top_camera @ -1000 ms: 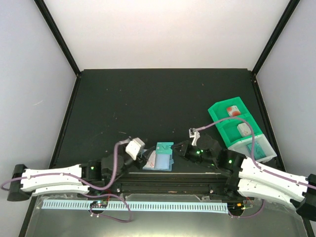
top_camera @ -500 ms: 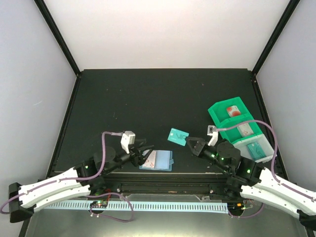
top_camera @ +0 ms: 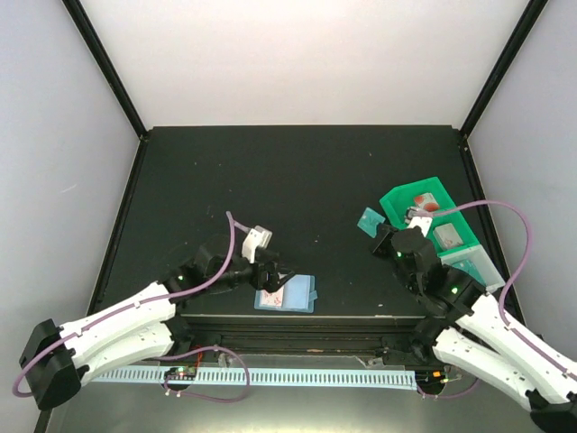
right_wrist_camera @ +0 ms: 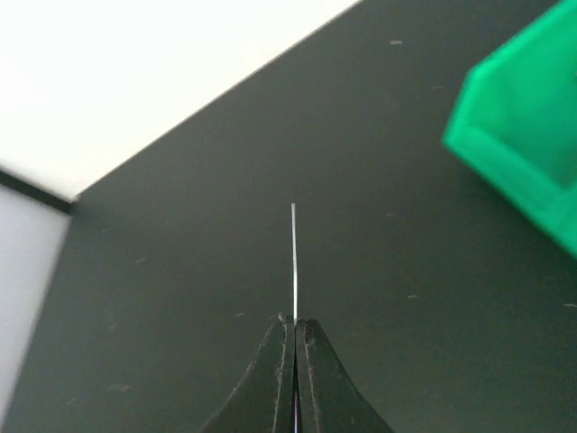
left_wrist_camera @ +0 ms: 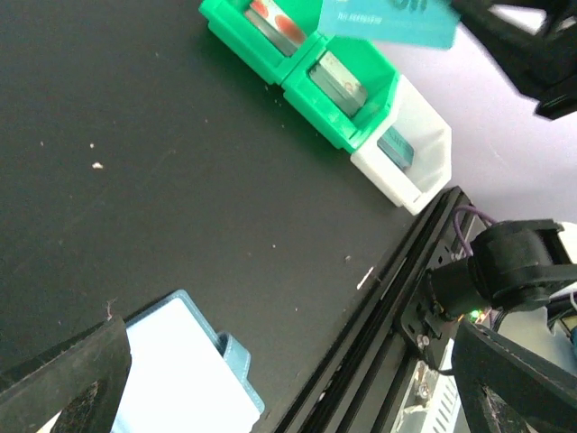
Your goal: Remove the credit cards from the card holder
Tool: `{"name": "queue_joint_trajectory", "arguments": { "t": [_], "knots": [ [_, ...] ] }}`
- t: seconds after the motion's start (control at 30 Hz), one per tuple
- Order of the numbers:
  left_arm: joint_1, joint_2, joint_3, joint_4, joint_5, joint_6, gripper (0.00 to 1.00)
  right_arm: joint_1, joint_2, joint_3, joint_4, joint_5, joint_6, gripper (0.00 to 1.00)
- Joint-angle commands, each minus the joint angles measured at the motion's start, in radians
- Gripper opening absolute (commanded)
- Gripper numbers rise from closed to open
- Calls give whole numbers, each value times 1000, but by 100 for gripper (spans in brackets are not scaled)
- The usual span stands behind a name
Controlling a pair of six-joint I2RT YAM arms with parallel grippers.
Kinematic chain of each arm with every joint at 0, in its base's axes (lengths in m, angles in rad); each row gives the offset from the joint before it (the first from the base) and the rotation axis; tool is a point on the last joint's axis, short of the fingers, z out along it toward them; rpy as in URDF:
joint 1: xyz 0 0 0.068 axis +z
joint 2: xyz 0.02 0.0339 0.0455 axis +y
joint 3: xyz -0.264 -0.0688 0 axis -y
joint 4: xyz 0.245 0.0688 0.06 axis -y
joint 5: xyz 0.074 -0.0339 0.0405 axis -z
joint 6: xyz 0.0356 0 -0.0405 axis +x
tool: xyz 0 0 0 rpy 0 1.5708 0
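Both arms share one build. The left arm (top_camera: pixel 108 327) and the right arm (top_camera: pixel 505 338) have white moulded link shells dotted with small dark screw points, joined by black cylindrical joint housings. A green indicator light (top_camera: pixel 186 275) glows on the housings. A purple cable (top_camera: pixel 209 271) loops outside each arm to a white wrist camera block (top_camera: pixel 258 240). The left gripper (top_camera: pixel 278 273) and the right gripper (right_wrist_camera: pixel 295 325) have matt black fingers. In the right wrist view these taper to narrow tips.

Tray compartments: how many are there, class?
3, in a row: far green one, holding a red-blotched card; middle green one, a grey card; near white one, a teal card.
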Motion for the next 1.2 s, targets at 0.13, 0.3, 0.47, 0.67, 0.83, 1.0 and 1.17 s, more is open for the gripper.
{"name": "queue_joint_trajectory", "arguments": {
  "t": [0.13,0.3,0.47,0.67,0.83,1.0,1.17],
  "knots": [
    [84,-29,130,-220,53,97,99,-341,15,61,-258,-27,3,1],
    [105,-70,137,-290,58,126,99,-527,61,123,-446,73,4,1],
    [116,-96,130,-322,86,140,99,-671,79,126,-538,243,-10,1],
    [121,-104,143,-386,126,182,99,-957,90,149,-431,3,-176,1],
    [122,-107,138,-404,159,197,99,-1179,154,183,-436,-221,-254,1],
    [123,-107,140,-405,181,200,99,-1244,142,173,-430,-224,-285,1],
    [122,-119,141,-407,191,201,99,-1264,152,150,-434,-282,-297,1]
  ]
}}
